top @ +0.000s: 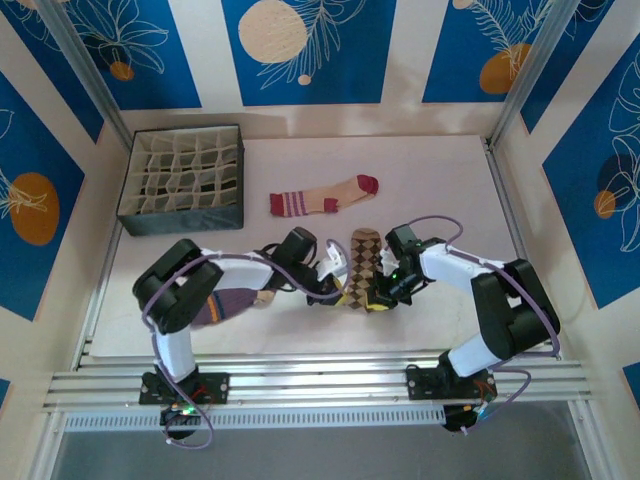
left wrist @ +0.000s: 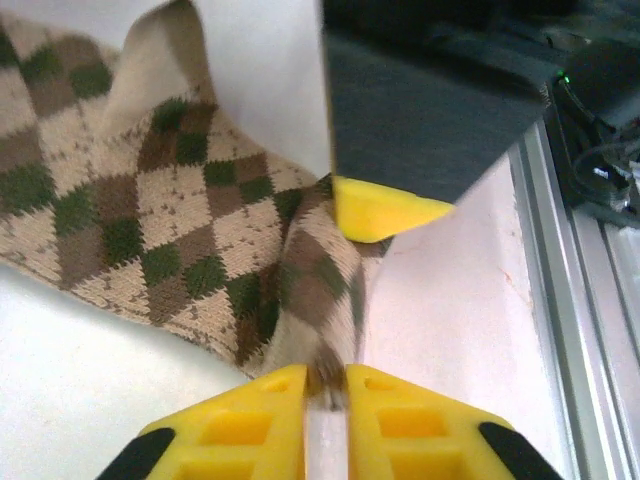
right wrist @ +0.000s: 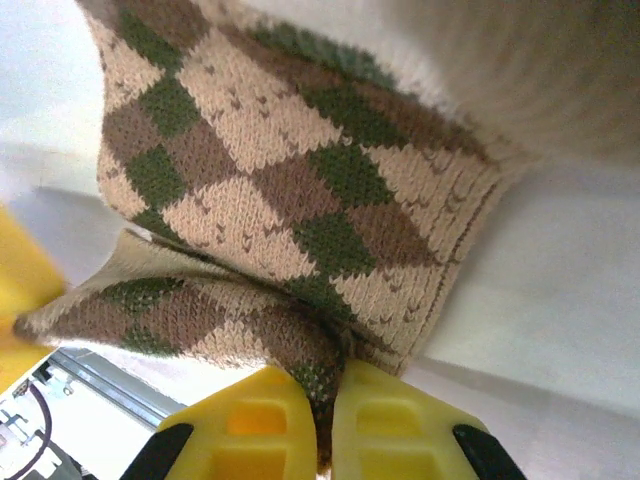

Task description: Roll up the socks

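Two grippers pinch one argyle sock (top: 362, 262) on the table (top: 470, 180), we see the left gripper (left wrist: 325, 385) closed on a raised fold, the right gripper (right wrist: 322, 385) closed on its edge, striped sock (top: 322, 197) beyond, purple sock (top: 228, 303) beside the left arm (top: 235, 265).

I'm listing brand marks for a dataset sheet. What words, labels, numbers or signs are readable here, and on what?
None can be read. The argyle sock, striped-cuff sock, purple sock, divided box and yellow fingers bear only pattern or plain colour; the wall panels show leaves and circles, no lettering.
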Motion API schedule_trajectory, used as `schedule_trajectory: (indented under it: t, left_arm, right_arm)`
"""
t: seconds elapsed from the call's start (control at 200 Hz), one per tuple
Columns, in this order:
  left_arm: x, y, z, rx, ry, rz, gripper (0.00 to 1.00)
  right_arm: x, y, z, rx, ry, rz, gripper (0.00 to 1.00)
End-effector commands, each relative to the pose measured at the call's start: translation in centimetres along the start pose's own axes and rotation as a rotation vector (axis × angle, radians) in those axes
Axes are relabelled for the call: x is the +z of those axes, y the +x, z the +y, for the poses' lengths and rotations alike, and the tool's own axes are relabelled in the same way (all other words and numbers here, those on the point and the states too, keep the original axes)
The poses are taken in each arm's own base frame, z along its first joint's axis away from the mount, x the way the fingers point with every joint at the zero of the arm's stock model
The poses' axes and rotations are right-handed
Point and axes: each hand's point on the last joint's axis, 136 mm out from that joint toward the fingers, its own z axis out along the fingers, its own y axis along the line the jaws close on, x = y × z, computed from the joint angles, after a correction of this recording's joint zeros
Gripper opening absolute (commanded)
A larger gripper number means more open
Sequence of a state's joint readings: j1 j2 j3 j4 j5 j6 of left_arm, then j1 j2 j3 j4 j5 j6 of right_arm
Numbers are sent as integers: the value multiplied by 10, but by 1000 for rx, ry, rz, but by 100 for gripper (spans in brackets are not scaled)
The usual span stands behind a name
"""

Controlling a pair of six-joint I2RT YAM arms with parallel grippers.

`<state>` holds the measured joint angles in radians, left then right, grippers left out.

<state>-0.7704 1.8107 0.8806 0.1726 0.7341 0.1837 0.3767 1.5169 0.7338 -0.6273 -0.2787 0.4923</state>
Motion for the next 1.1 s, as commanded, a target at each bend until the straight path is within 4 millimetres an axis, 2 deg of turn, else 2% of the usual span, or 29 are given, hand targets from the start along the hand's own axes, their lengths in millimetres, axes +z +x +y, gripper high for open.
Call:
schedule_trajectory:
  t: [0.0,0.085,0.21,0.435,0.755,1.095]
  left_arm:
    - [-14,-19,-6,266,-53,-70,17]
    - [-15,-20,-13,425,-97,-74,19]
    - [-7,-15,-26,681,-182,-51,25]
    - [18,-1,-25,909,-267,83,33]
    - [46,21,-10,991,-276,208,41]
    - [43,19,-6,1004,-322,197,43]
  right_arm:
    - [4,6,-14,62,52,48,3]
    - [6,7,-11,65,38,64,3]
    - [7,8,-11,66,42,82,2]
    - [6,9,-9,67,41,114,2]
    - [6,12,-6,66,22,155,2]
    - [7,17,-4,59,4,188,2]
